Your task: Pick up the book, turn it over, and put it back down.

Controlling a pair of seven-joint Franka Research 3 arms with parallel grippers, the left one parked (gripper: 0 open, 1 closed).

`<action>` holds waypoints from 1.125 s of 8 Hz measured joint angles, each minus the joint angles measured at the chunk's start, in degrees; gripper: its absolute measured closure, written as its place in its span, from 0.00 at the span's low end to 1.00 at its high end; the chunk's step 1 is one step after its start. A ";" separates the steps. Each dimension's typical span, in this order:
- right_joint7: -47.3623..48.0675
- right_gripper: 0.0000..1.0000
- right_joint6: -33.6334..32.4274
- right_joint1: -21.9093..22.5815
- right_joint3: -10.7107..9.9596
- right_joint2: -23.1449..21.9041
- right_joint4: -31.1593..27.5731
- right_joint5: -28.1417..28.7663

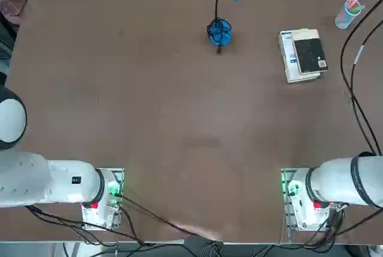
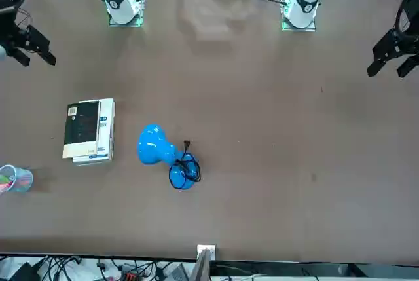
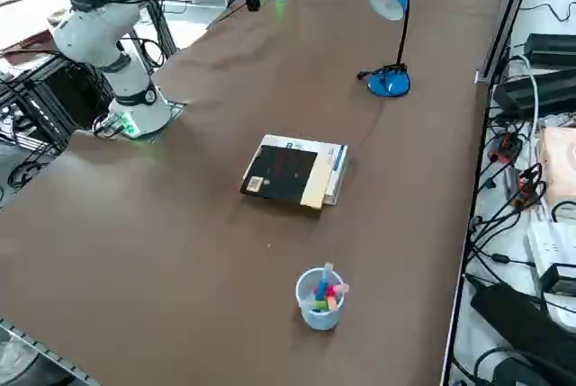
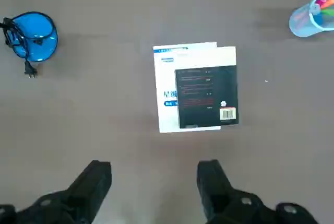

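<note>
A: So, where is the book (image 4: 207, 97) lying?
B: Black cover up, stacked on a white book (image 4: 168, 88) on the counter (image 1: 179, 119).
A: And the right claw (image 4: 155, 182)?
B: Hanging above, gaping wide, holding nothing.

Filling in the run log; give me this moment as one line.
phase: approach | right hand: open, above table, short of stack | small thin black-covered book: untouched, black side up on larger white book with blue print

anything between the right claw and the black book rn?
Nothing visible. The right claw hangs open above bare table with a clear line to the black book, which lies black cover up on the white book. The blue lamp and the cup of pens stand off to either side.
</note>
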 joint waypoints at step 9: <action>-12.07 0.00 -0.08 -3.43 -10.12 13.49 4.89 12.05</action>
